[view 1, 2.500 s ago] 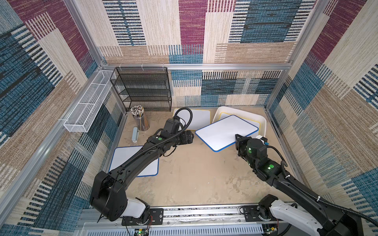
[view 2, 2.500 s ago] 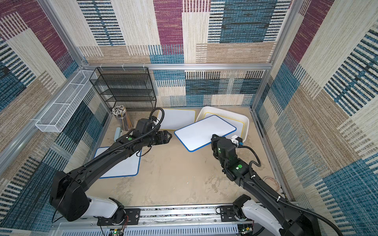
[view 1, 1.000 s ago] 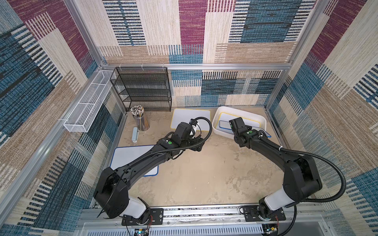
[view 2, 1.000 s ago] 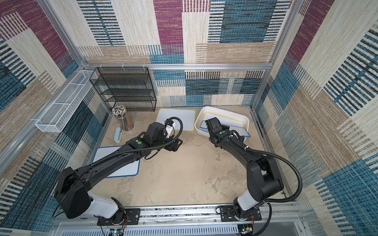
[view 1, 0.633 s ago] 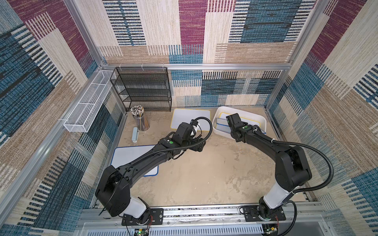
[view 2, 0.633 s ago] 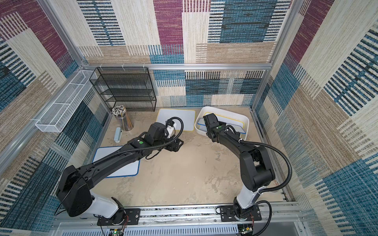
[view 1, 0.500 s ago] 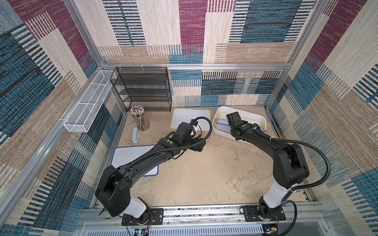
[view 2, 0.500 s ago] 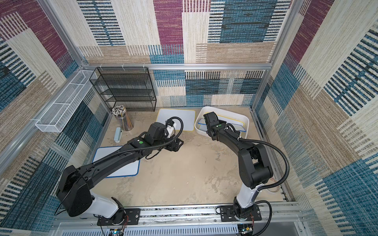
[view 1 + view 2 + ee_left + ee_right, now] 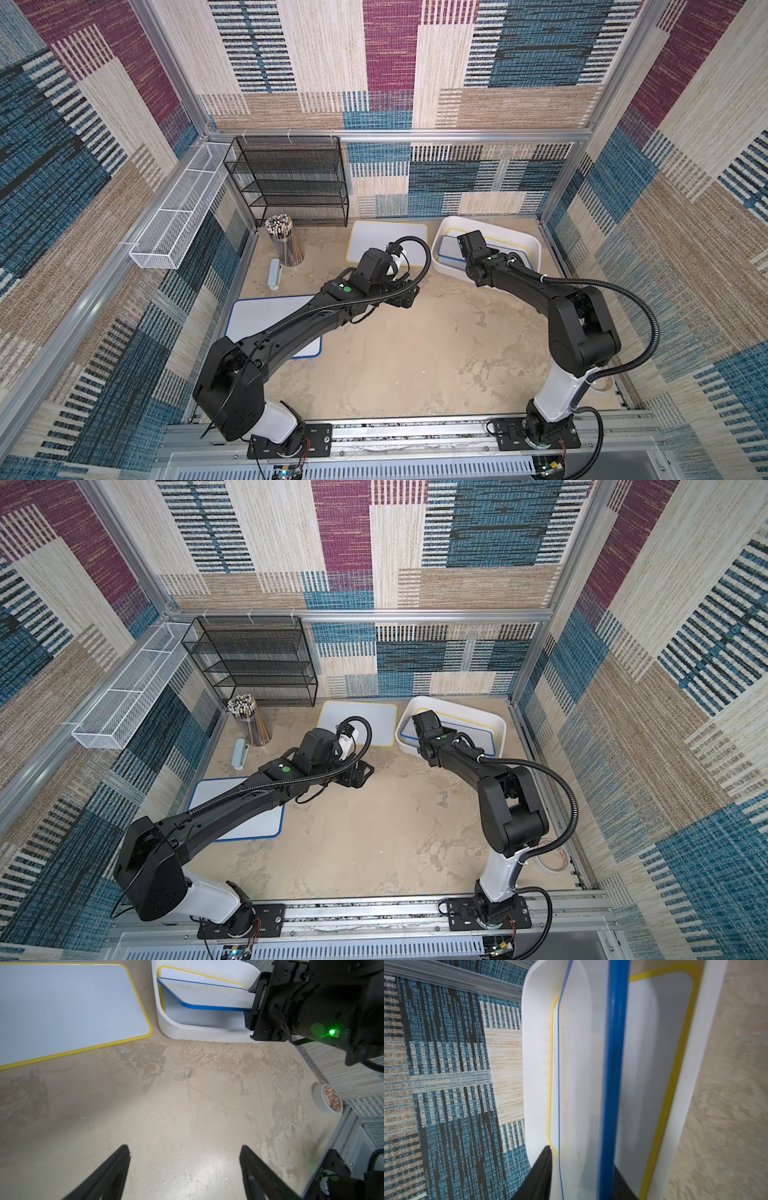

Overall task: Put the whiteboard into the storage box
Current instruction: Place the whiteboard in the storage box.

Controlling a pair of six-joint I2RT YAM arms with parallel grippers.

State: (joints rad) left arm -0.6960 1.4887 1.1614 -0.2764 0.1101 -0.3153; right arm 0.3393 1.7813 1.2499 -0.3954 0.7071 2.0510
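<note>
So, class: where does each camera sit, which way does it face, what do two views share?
Top views: high, looking down on the table; left arm, right arm show.
Left wrist: faces the storage box; left gripper, right arm show.
Right wrist: looks into the box along the whiteboard; right gripper shows.
Wrist views share box, whiteboard.

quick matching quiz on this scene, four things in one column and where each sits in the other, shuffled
Things
1. blue-framed whiteboard at the right pincer
2. white wire tray
3. pencil cup
4. tape roll

Places
A. in front of the black rack
B. tilted inside the storage box
C. near the right arm's base
D. up on the left wall's rail

Pairs: 1-B, 2-D, 3-A, 4-C
</note>
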